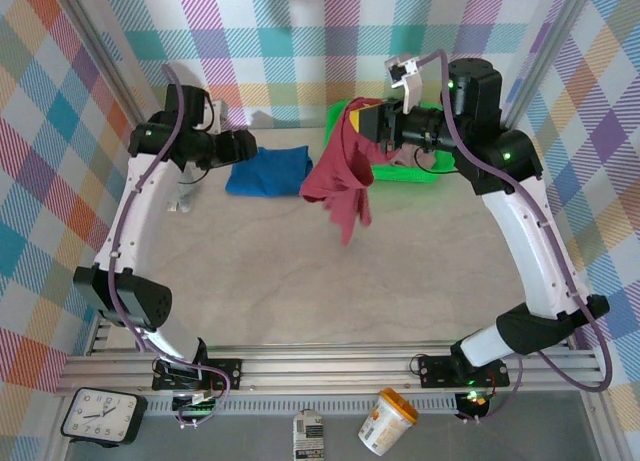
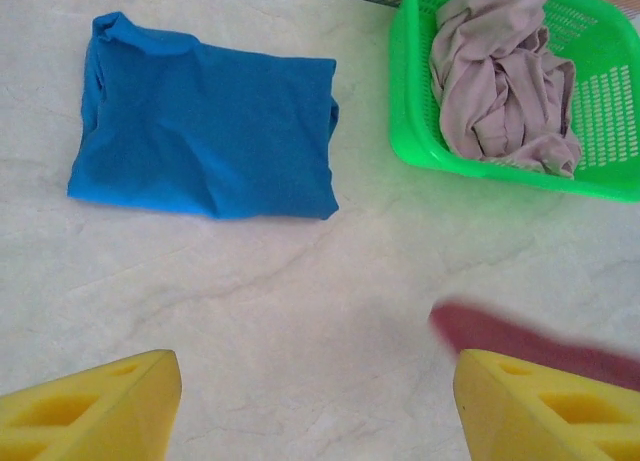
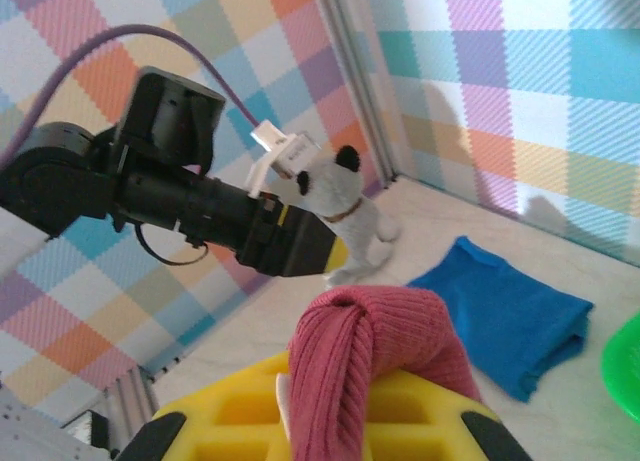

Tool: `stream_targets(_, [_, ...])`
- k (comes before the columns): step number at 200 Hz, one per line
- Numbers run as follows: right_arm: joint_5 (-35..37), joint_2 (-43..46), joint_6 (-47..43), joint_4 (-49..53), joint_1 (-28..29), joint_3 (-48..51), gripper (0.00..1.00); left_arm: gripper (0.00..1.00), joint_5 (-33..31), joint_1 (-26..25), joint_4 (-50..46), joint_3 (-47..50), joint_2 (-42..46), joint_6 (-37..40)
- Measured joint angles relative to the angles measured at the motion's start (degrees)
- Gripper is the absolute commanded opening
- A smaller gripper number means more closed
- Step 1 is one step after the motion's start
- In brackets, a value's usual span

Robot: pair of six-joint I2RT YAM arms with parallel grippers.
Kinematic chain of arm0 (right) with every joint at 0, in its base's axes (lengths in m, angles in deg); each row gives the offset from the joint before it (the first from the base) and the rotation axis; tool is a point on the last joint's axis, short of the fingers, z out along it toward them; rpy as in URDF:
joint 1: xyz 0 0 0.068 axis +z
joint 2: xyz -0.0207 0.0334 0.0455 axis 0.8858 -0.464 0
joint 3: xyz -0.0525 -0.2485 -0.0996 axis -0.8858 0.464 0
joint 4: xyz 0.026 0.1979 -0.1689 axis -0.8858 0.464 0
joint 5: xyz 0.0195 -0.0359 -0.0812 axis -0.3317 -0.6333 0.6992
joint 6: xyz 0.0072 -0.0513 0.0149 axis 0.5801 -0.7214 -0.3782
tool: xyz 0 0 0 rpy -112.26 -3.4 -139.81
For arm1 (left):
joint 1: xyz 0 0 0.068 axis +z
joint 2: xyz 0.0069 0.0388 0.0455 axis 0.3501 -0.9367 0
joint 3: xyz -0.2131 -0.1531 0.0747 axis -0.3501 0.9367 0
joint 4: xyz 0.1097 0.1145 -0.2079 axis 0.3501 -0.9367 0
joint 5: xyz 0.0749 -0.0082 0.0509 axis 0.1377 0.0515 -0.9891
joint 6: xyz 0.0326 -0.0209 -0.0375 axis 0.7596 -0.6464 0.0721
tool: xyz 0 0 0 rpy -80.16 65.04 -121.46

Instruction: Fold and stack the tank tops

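Note:
The royal blue tank top (image 1: 268, 171) (image 2: 210, 131) lies folded flat on the table at the back left. My left gripper (image 1: 250, 144) (image 2: 315, 401) hovers just left of it, open, with bare table between its yellow fingers (image 2: 95, 406). My right gripper (image 1: 365, 121) is shut on a bunched edge of the dark red tank top (image 1: 340, 186) (image 3: 380, 346), which hangs down from it above the table, in front of the basket. A blurred strip of this red cloth (image 2: 500, 331) crosses the left wrist view. The pale pink tank top (image 2: 505, 76) lies crumpled inside the green basket (image 2: 410, 101).
The green basket (image 1: 425, 173) stands at the back right, under the right arm. A white toy dog (image 3: 345, 206) stands by the back wall behind the left arm. A clock (image 1: 100, 416), a tub (image 1: 388, 421) and a small carton (image 1: 310, 436) lie off the table's near edge.

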Motion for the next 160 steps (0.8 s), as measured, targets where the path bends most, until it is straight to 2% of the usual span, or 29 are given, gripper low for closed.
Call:
stream_targets(32, [0.81,1.07,1.09,-0.68,-0.02,7.23,0.0,0.75,0.13,0.0,0.0,6.91,2.14,-0.02])
stream_targets(57, [-0.11,1.4,2.38,-2.82,-1.75,21.35,0.0,0.75,1.46,-0.5,1.57,16.28,3.15,-0.26])
stream_targets(77, [-1.81,-0.24,3.85,-5.62,-5.29,35.28,0.01,0.75,1.88,-2.19,3.45,24.35,3.82,-1.38])
stream_targets(91, [-1.9,-3.48,4.26,-6.67,-7.65,42.95,0.04,0.75,1.75,-5.07,4.85,28.96,3.82,-2.29])
stream_targets(107, [-1.64,-7.82,4.46,-6.8,-9.53,47.39,0.05,0.76,1.36,-9.46,7.04,32.33,3.82,-3.65])
stream_targets(160, [-0.55,-12.68,5.53,-9.55,-12.55,50.16,0.12,0.77,-2.16,-27.08,15.52,32.22,0.09,-7.41])
